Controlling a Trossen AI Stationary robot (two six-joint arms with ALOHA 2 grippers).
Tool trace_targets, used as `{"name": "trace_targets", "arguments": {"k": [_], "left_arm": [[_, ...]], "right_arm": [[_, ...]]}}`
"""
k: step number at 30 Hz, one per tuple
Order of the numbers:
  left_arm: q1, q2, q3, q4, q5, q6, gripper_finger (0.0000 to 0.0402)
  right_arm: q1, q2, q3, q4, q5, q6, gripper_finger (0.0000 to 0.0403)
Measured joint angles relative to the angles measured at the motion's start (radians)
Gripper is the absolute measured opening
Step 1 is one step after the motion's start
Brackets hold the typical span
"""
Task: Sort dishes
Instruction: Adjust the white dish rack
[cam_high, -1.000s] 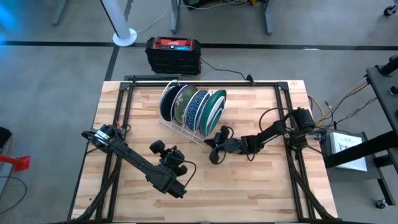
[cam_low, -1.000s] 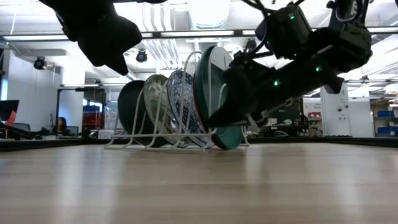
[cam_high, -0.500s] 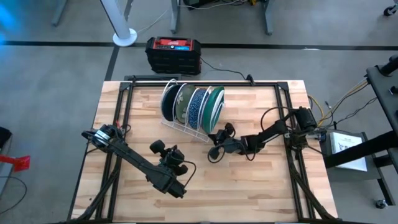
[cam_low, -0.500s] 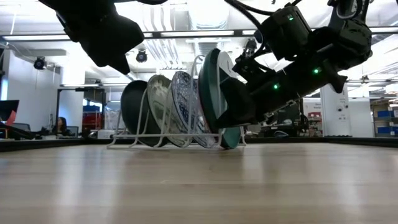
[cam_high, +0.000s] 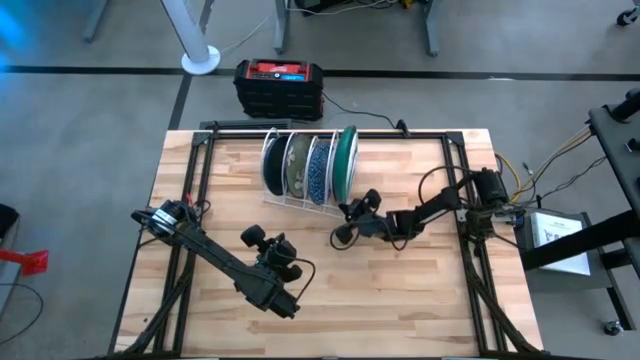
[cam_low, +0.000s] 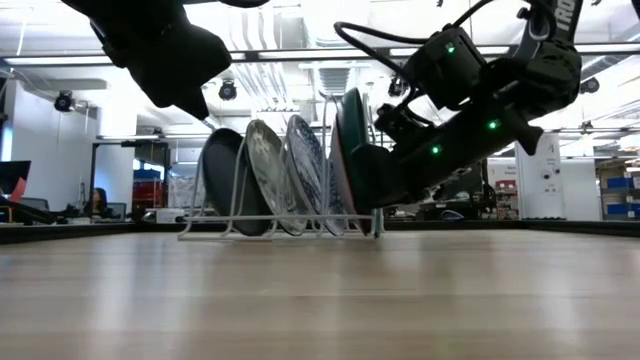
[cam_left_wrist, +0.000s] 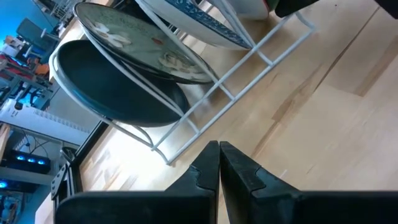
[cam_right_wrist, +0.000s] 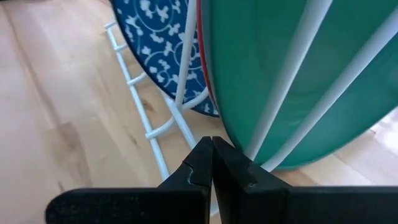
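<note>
A white wire rack (cam_high: 290, 203) stands at the table's far middle and holds the plates on edge. From left to right they are dark teal (cam_high: 268, 163), olive mottled (cam_high: 293, 165), blue-and-white (cam_high: 318, 168) and green (cam_high: 346, 160). A red rim (cam_right_wrist: 202, 74) shows between the blue and green plates. My right gripper (cam_high: 347, 211) is shut at the rack's right end, by the green plate's lower edge. My left gripper (cam_high: 250, 237) is shut and empty, in front of the rack's left end; it also shows in the left wrist view (cam_left_wrist: 219, 149). My right gripper's shut fingertips (cam_right_wrist: 200, 155) sit against the rack's right end, where its base wire (cam_right_wrist: 155, 158) meets the green plate's lower edge (cam_right_wrist: 249, 134). They come about level, slanting from the table's near right. Whether they touch wire or plate, I cannot tell.
A black and red box (cam_high: 279, 87) stands on the floor beyond the table's far edge. Bare wooden table top (cam_high: 400, 290) lies in front of the rack and on both sides of it. My left arm (cam_high: 215, 258) lies across the near left.
My right gripper has gone toward the table's far edge, staying shut, with the rack's right end ahead of it. The rack has turned about: its left end has stayed and it now lies more nearly parallel to the far edge. The plates stand more upright than before.
</note>
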Motion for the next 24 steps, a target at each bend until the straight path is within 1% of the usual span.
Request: {"name": "trace_targets", "arguments": {"k": [11,15,18,21,24], "left_arm": [[-0.007,0.000,0.000,0.001,-0.002,0.000,0.0000],[-0.007,0.000,0.000,0.004,-0.037,0.000,0.0000],[-0.006,0.000,0.000,0.018,-0.085,0.000,0.0000],[-0.006,0.000,0.000,0.062,-0.129,0.013,0.0000],[-0.006,0.000,0.000,0.144,-0.159,0.068,0.0000]], "right_arm": [[-0.049,-0.002,-0.025,-0.014,0.008,-0.014,0.0000],[-0.054,-0.003,-0.028,-0.014,0.003,-0.026,0.0000],[-0.046,-0.004,-0.028,-0.023,-0.002,-0.025,0.0000],[-0.012,-0.016,-0.028,-0.078,0.004,0.025,0.0000],[0.051,-0.041,-0.037,-0.165,0.005,0.137,0.0000]]}}
